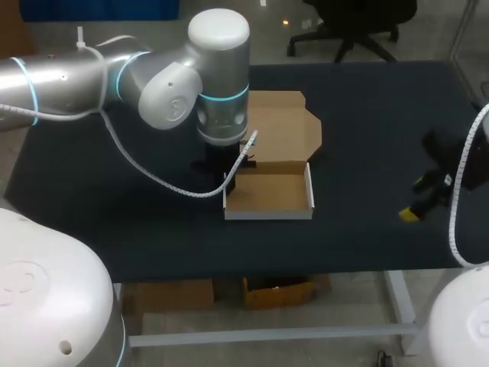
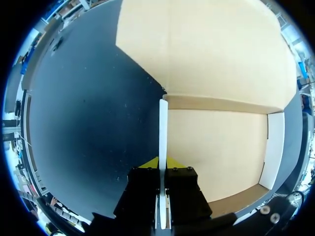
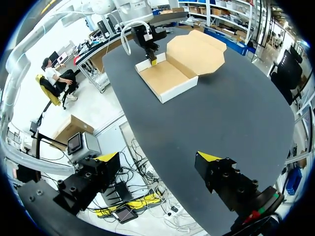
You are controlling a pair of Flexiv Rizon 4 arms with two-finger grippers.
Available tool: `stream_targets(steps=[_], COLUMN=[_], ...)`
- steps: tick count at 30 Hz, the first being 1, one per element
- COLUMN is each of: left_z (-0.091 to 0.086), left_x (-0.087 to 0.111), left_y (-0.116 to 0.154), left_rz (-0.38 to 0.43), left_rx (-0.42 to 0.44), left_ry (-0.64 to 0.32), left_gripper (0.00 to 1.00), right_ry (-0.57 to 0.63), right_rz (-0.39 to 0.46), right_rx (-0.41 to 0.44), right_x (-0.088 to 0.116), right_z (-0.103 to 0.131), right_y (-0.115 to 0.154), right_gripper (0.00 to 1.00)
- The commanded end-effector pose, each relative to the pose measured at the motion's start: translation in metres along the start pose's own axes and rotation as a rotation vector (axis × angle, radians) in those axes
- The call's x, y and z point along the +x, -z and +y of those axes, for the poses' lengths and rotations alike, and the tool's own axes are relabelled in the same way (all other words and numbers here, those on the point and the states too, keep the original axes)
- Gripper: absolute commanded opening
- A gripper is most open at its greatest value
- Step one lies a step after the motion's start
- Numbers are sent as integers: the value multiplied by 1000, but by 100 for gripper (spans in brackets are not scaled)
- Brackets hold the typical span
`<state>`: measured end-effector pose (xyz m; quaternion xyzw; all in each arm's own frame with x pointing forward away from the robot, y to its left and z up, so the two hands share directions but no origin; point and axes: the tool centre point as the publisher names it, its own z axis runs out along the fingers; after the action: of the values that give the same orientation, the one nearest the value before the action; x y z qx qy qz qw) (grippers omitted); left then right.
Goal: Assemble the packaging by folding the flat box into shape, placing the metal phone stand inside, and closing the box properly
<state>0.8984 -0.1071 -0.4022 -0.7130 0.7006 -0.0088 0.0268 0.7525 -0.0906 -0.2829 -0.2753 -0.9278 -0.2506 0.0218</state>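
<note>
- Dark bench (image 1: 367,153) holds the half-folded box (image 1: 271,191) near its middle; my left tool (image 2: 160,163) clenches its upright side wall (image 2: 163,132).
- A sideways pull could crease that wall or drag the box.
- My right tool (image 3: 157,157), released, sits too far off to brace it.

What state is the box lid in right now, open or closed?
Open: the lid lies folded back on the table behind the tray, leaving the inside uncovered.

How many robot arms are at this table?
2. Left arm, over the middle: end effector shut on the box wall. Right arm, near the table edge on the right: end effector open.
</note>
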Motion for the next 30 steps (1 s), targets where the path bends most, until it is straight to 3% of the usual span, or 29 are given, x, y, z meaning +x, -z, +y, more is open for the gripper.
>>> stream_targets(steps=[1, 16, 30], left_z=[-2, -2, -4], left_x=[1, 0, -2], left_y=[1, 1, 1], left_rz=[-12, -20, -65], left_rx=[0, 5, 14], left_ry=[-8, -21, -15], left_gripper=[0, 0, 0], right_ry=[10, 156, 197], right_rz=[16, 54, 54], right_rx=[-15, -125, -136], right_x=[-2, -5, -3], right_z=[-3, -2, 2], right_y=[2, -1, -1], right_gripper=[100, 100, 100])
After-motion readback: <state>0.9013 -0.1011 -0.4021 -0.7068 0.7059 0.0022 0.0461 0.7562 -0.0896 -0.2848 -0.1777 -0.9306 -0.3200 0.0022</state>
